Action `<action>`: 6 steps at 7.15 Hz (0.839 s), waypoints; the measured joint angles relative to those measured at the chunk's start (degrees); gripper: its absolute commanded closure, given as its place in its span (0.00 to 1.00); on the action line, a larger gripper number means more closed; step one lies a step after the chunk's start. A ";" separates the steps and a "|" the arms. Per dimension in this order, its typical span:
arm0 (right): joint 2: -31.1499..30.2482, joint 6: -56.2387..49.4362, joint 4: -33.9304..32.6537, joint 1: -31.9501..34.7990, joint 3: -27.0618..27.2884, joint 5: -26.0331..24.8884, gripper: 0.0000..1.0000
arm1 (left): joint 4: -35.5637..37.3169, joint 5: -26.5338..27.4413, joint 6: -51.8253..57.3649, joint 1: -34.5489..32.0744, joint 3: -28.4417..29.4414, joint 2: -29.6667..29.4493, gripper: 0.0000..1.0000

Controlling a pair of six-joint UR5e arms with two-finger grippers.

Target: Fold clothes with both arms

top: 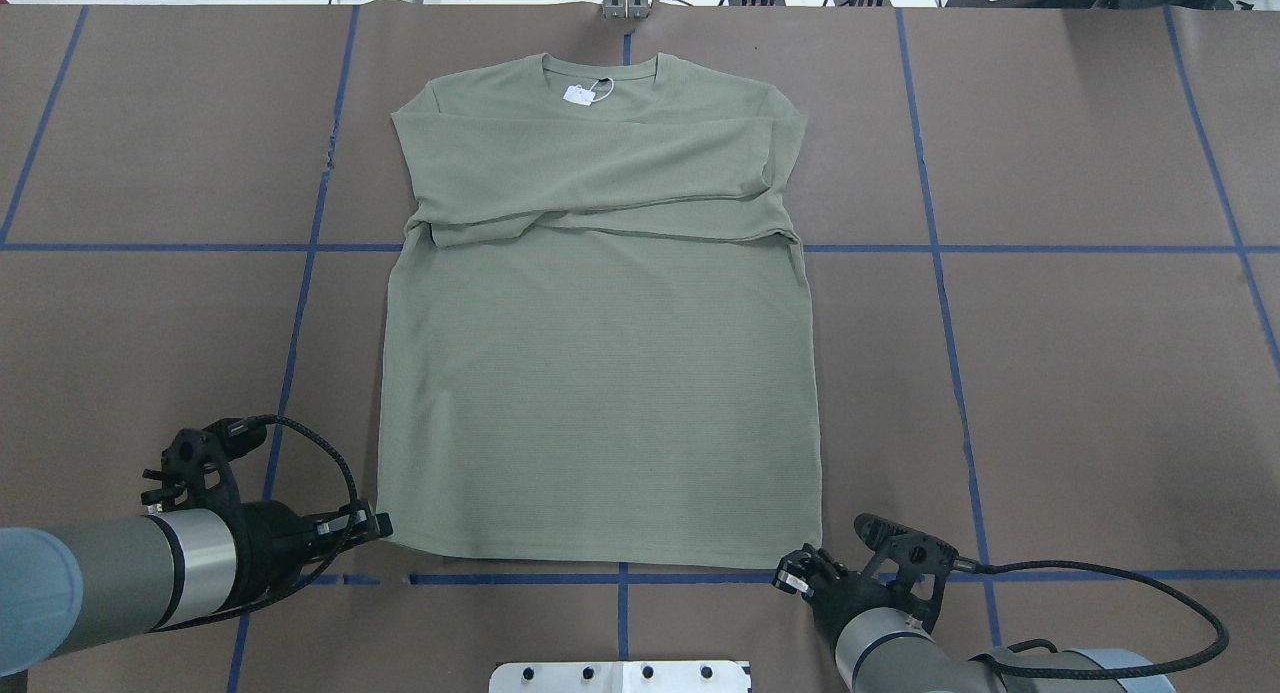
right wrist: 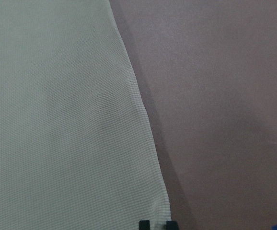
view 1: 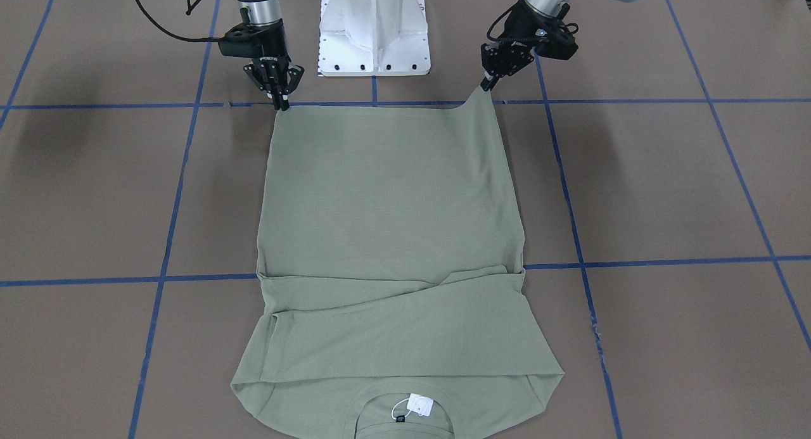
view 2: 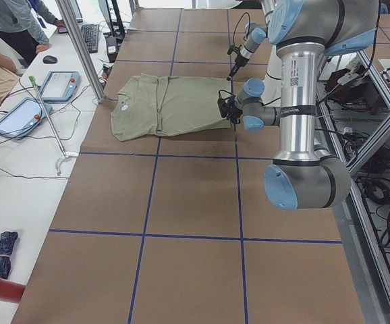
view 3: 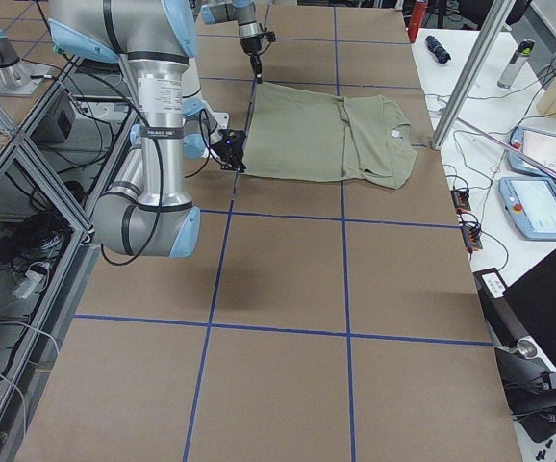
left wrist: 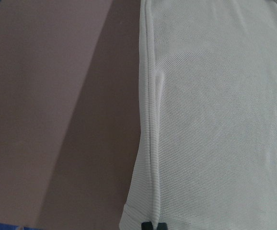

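The pale sage-green shirt (view 1: 389, 192) (top: 600, 393) lies flat on the brown table, its neck and white tag (top: 580, 94) on the far side from the robot. Both sleeves are folded across the chest. My left gripper (view 1: 488, 83) (top: 380, 525) is shut on its hem corner, which rises slightly off the table. At the other hem corner my right gripper (view 1: 282, 103) (top: 795, 568) is closing on the cloth, low at the table. In each wrist view the fingertips (left wrist: 154, 225) (right wrist: 156, 224) are at the shirt's edge (left wrist: 148, 143) (right wrist: 138, 110).
The white pedestal base (view 1: 374, 33) stands between the two arms. Blue tape lines (top: 620, 579) grid the brown table. A side desk with tablets (view 2: 59, 84), a keyboard and a person (view 2: 19, 27) runs beyond the shirt's neck end, with a metal post (view 2: 84, 50) at the table's edge.
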 measured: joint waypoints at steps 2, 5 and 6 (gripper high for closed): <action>-0.07 -0.01 -0.08 -0.09 0.13 -0.18 1.00 | 0.00 0.00 -0.02 0.00 -0.17 -0.06 1.00; -0.20 -0.35 -10.59 -0.07 11.74 1.08 1.00 | 1.85 -3.72 0.03 -0.78 -5.36 0.78 1.00; 0.07 -0.41 -18.78 -0.45 20.35 3.53 1.00 | 6.48 -6.93 0.06 -2.22 -10.83 0.91 1.00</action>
